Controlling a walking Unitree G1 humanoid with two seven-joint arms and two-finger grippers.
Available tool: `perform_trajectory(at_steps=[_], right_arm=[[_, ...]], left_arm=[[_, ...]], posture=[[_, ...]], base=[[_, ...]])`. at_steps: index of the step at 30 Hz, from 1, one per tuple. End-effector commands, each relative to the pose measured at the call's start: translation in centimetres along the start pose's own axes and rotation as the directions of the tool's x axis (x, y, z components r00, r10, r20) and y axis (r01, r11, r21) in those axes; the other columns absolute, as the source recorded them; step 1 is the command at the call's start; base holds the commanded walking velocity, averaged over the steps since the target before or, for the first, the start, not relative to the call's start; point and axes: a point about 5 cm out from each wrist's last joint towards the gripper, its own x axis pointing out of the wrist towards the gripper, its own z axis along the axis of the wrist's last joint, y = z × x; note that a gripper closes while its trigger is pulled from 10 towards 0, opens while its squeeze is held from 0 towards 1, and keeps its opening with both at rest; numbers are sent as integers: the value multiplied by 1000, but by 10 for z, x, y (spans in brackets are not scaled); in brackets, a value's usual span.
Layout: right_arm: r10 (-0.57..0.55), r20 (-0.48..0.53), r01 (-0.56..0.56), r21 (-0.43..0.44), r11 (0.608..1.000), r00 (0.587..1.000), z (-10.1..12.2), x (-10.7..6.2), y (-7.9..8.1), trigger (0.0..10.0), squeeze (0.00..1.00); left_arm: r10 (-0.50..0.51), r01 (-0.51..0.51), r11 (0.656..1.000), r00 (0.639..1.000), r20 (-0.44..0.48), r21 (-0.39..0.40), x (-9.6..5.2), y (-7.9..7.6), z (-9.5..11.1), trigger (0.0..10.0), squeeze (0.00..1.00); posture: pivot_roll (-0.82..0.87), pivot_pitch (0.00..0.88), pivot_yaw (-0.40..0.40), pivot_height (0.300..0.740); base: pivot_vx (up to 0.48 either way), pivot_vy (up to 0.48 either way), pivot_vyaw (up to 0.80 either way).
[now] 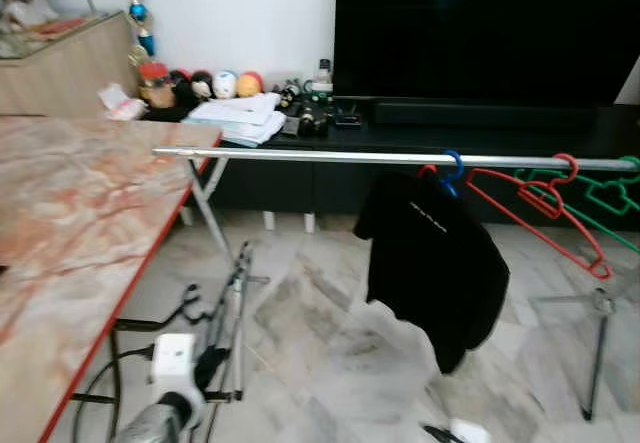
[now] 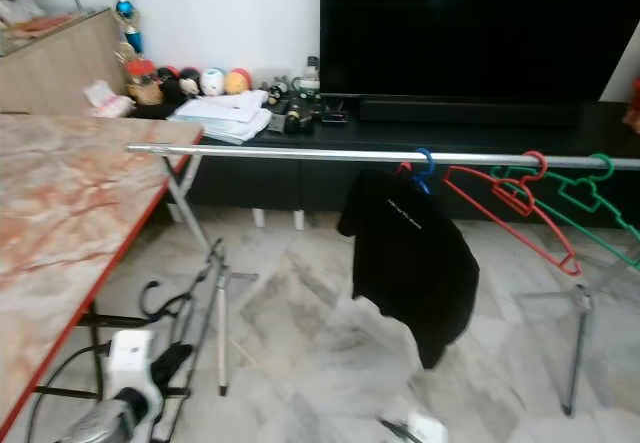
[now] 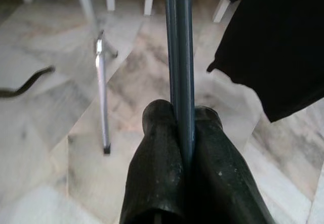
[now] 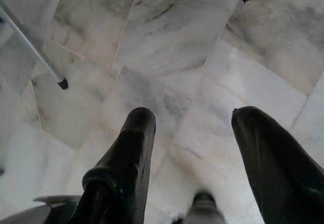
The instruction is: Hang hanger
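Note:
A silver clothes rail point(image 1: 330, 156) runs across the room at mid height. On it hang a black shirt point(image 1: 435, 263) on a blue hanger point(image 1: 453, 163), an empty red hanger point(image 1: 545, 203) and a green hanger point(image 1: 610, 193). My left gripper point(image 3: 181, 115) is shut on a thin grey-blue hanger point(image 3: 179, 57), low at the left, below the rail's left end and left of the shirt. In the eye views that hanger point(image 1: 232, 303) points up towards the rail. Over bare marble floor, my right gripper point(image 4: 195, 115) stands open with nothing between its fingers.
A marble table with a red edge point(image 1: 70, 233) fills the left side. Behind the rail is a low black TV cabinet point(image 1: 480, 123) with toys and papers under a dark screen point(image 1: 480, 28). Rack legs point(image 1: 598, 353) and black cables point(image 1: 150, 323) stand on the floor.

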Motion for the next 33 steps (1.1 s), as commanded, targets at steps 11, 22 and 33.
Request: perform_trajectory(at_steps=[11, 22, 33], right_arm=[[-19, -27, 19, -5, 1000, 999, -5, -2, -11, 10000, 0], [2, -25, -3, -11, 1000, 1000, -2, -1, -9, 10000, 0], [25, -29, -26, -34, 999, 999, 0, 0, -7, 10000, 0]], left_arm=[[-41, 41, 999, 999, 23, 21, 9, -8, 13, 10000, 0], [-158, 162, 981, 987, -40, 108, 16, -21, 17, 10000, 0], [-272, 306, 899, 951, -146, 314, 30, -33, 27, 10000, 0]], posture=[[31, 55, 44, 740], [31, 73, 41, 740], [31, 82, 43, 740]], base=[[480, 0, -350], [356, 0, 0], [0, 0, 0]])
